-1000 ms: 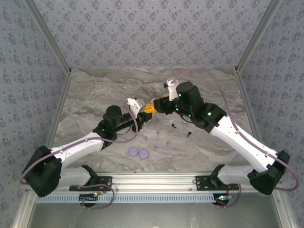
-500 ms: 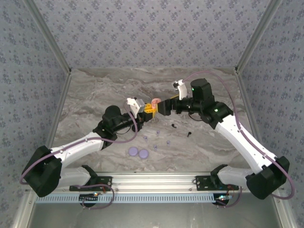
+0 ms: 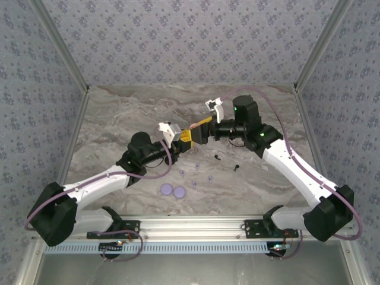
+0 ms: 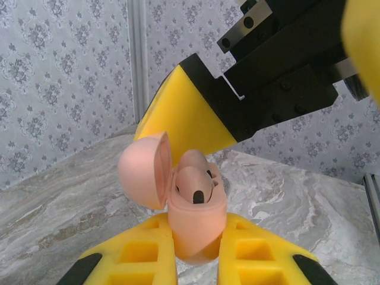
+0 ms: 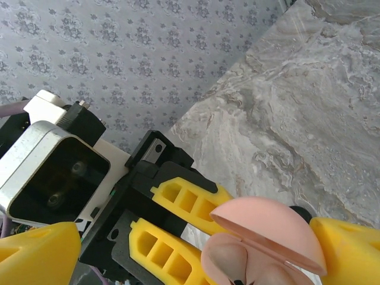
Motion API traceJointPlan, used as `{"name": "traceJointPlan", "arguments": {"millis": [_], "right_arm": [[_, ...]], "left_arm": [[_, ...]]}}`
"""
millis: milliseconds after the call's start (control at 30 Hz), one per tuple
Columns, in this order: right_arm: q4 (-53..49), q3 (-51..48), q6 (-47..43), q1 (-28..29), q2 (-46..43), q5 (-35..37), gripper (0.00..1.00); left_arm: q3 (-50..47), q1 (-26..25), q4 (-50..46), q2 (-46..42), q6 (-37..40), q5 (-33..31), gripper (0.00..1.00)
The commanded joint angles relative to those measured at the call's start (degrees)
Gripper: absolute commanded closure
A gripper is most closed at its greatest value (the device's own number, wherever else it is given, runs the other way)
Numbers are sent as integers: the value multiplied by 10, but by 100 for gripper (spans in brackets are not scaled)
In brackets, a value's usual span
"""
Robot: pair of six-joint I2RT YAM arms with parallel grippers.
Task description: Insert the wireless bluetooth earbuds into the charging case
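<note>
My left gripper (image 4: 196, 252) is shut on a pale pink charging case (image 4: 196, 228) and holds it above the table with its lid (image 4: 142, 172) swung open. Two pale pink earbuds (image 4: 196, 181) sit in the case. My right gripper (image 3: 200, 132) is open, meeting the left gripper (image 3: 189, 138) over mid-table. One of its yellow fingers (image 4: 184, 116) stands just behind the case. In the right wrist view the lid (image 5: 273, 228) lies between my right gripper's (image 5: 196, 252) spread fingers, with nothing pinched. Black earbuds (image 3: 218, 157) and lavender earbuds (image 3: 196, 166) lie loose on the marble.
Two lavender discs (image 3: 172, 190) lie on the marble table (image 3: 119, 119) near its front edge, by the left arm. Patterned walls close in the back and both sides. The loose buds lie scattered just below the two grippers.
My right gripper has opened wide, drawn back to the right, then returned to the case with its wrist turned. The left gripper and the case have stayed put.
</note>
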Motion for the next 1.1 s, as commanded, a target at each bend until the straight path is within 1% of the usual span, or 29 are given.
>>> {"name": "traceJointPlan", "arguments": {"millis": [0,100,333,400,500,667,767,867,900,967,1067], "right_arm": [[25,6,4,2,-17,-34,1],[11,1,-5,3,-32,-31,3],[-11,-31,-11,3,-65,-9,3],[-24,-33,-15,3,-67,9,2],[-61,-24,-31,3,-71,55,1],[-99,-19,-52,0,-105,186,0],[-121,-36,-55,-5,-137,290,0],[-145,-66,-33,-7,-178,429,0],[-154,-79,-14,-6,-197,473,0],[-163,-111,-2,-7,-231,534,0],[-178,-151,15,-11,-272,564,0]], "left_arm": [[17,-3,21,-1,-7,10,100],[15,-3,20,-1,-5,7,100],[14,-3,16,-1,-2,0,100],[14,-3,16,-2,-2,0,100],[15,-3,14,-4,-2,-1,100],[17,-3,-6,-11,3,-7,100],[20,-3,-26,-16,5,-26,100],[32,0,-70,-16,10,-64,100],[43,9,-94,-14,8,-70,100],[56,38,-122,-7,-15,-50,100],[68,94,-141,6,-61,-11,100]]}}
